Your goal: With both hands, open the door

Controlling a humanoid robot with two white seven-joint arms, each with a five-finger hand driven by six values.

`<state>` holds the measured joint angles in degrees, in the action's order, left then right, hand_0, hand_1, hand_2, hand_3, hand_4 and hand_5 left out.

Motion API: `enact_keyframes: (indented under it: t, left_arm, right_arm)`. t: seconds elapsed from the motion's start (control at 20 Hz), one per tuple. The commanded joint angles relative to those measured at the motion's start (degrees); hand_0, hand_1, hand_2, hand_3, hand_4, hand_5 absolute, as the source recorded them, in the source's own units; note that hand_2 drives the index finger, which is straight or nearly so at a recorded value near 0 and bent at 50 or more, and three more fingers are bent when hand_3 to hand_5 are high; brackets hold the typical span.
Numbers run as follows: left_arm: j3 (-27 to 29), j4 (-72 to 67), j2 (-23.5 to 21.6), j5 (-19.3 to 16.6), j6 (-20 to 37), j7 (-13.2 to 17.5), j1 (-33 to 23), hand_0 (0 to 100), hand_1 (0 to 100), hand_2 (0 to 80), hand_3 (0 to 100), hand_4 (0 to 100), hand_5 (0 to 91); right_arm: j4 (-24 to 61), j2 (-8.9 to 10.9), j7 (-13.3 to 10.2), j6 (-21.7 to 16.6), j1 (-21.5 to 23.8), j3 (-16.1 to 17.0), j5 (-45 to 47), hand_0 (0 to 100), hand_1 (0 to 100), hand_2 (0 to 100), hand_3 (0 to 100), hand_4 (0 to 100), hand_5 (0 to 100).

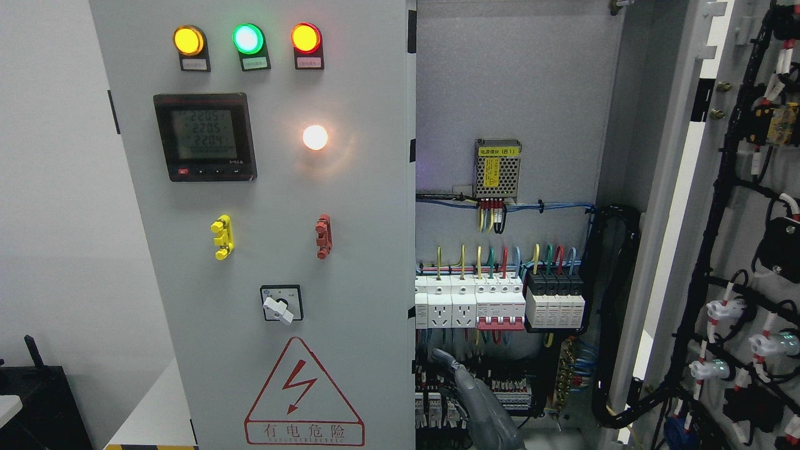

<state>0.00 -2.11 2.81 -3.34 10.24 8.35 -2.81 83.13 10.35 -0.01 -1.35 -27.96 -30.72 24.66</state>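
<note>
— Door on the right (740, 156), how does it stand?
— It is swung wide open at the right edge of the head view. Its inner face is turned towards the camera, with black cable bundles (712, 219) running down it.

— And the other one?
— The left door (362, 206) is shut. It carries a yellow lamp (188, 40), a green lamp (248, 38) and a red lamp (306, 37) in a row at the top, all lit. Below them are a digital meter (205, 137) and a glowing white lamp (315, 137). Lower down sit a yellow clip (222, 237), a red clip (324, 236), a rotary switch (281, 304) and a red-edged warning triangle (304, 400).

— What shows inside the cabinet?
— A mesh-covered power supply (497, 167) is on the back panel. Under it is a row of white breakers (469, 303), with black modules (555, 300) just beside them on the right.

— Where is the robot?
— Only the right hand (465, 387) shows. It is grey and blurred, rising from the bottom edge in front of the lower terminals (515, 394), near the inner edge of the left door.

— Is it gripping anything?
— No; the hand is open. It appears to touch neither door.
</note>
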Motion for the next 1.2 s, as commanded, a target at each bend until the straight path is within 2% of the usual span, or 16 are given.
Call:
enact_keyframes:
  t: [0.0, 0.75, 0.9, 1.15]
  left_arm:
    - [1.1, 0.0, 0.0, 0.0, 0.0, -0.1, 0.0, 0, 0, 0.0, 0, 3, 0.0]
    - [1.1, 0.0, 0.0, 0.0, 0.0, -0.1, 0.0, 0, 0, 0.0, 0, 3, 0.0]
    - [1.1, 0.0, 0.0, 0.0, 0.0, -0.2, 0.0, 0, 0, 0.0, 0, 3, 0.0]
    - [1.1, 0.0, 0.0, 0.0, 0.0, -0.1, 0.0, 0, 0, 0.0, 0, 3, 0.0]
  right_arm:
    - [-0.4, 0.03, 0.1, 0.0, -1.1, -1.4, 1.0, 11, 0, 0, 0, 0, 0]
    - [-1.0, 0.03, 0.4, 1.3, -2.7, -2.4, 3.1, 11, 0, 0, 0, 0, 0]
    - [-1.0, 0.03, 1.5, 1.8, -3.4, -2.7, 3.6, 11, 0, 0, 0, 0, 0]
    - [-1.9, -0.06, 1.5, 2.4, -4.8, -2.6, 3.7, 11, 0, 0, 0, 0, 0]
